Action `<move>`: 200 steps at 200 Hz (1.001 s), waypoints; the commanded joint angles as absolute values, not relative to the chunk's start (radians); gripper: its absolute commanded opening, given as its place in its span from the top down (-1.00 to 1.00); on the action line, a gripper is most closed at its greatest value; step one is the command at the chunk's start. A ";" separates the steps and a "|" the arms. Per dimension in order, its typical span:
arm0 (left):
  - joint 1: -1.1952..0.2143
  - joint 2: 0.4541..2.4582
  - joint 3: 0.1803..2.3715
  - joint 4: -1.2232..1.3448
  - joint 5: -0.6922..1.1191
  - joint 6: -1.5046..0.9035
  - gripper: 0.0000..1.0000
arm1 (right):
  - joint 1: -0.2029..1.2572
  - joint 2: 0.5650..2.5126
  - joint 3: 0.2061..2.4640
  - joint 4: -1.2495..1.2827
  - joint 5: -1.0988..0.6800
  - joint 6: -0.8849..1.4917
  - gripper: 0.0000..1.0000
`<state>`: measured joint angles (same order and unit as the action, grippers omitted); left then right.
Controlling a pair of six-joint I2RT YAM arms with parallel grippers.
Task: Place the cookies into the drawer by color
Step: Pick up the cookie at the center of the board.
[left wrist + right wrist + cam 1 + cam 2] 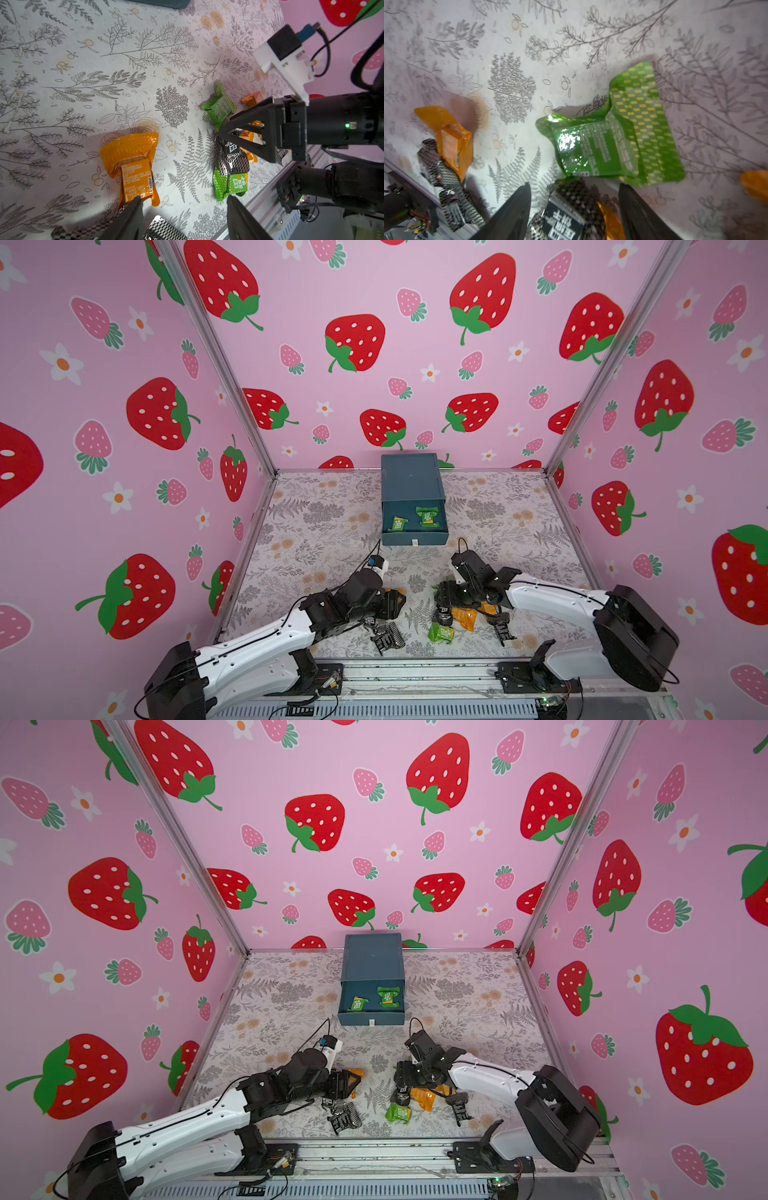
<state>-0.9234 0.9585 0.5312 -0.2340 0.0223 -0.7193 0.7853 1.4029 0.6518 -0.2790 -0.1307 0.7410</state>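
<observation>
A: Next green cookie [623, 133]?
B: Just beyond your right claw [575, 185] — spread, black cookie [566, 218] between. Your left claw [184, 198] is spread too. Reach past, pinch the green's middle; the drawer [415, 537] stands open, holding greens.

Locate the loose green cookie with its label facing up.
In both top views the green cookie lies just right of centre by the front rail, beside an orange cookie.

Bare floral table [332, 531] is lying open between the drawer [409, 477] front and both arms. Nearer the front rail [415, 672], loose cookies [463, 617] are clustered by the left gripper [184, 200] and by the right gripper [575, 187], possibly overlapping beneath them.
</observation>
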 commanded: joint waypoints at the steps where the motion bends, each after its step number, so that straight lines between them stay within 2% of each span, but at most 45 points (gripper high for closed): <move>1: -0.967 0.955 0.593 -0.268 -0.032 -0.698 -0.35 | 0.787 1.470 0.693 -0.255 -0.123 0.740 -0.45; 42: -0.981 0.957 0.563 -0.247 -0.047 -0.704 -0.36 | 0.791 1.593 0.790 -0.287 -0.042 0.696 -0.42; 93: -0.980 0.965 0.546 -0.265 -0.087 -0.703 -0.36 | 0.830 1.618 0.801 -0.275 0.075 0.695 -0.31; 128: -0.981 0.957 0.537 -0.271 -0.112 -0.708 -0.36 | 0.866 1.660 0.842 -0.347 0.168 0.689 -0.09; 148: -0.981 0.944 0.532 -0.270 -0.123 -0.710 -0.36 | 0.882 1.684 0.859 -0.372 0.220 0.687 -0.06; 172: -0.980 0.914 0.515 -0.254 -0.138 -0.713 -0.36 | 0.882 1.703 0.866 -0.376 0.239 0.681 0.26; 200: -0.979 0.880 0.505 -0.254 -0.145 -0.716 -0.36 | 0.883 1.655 0.839 -0.395 0.252 0.702 0.37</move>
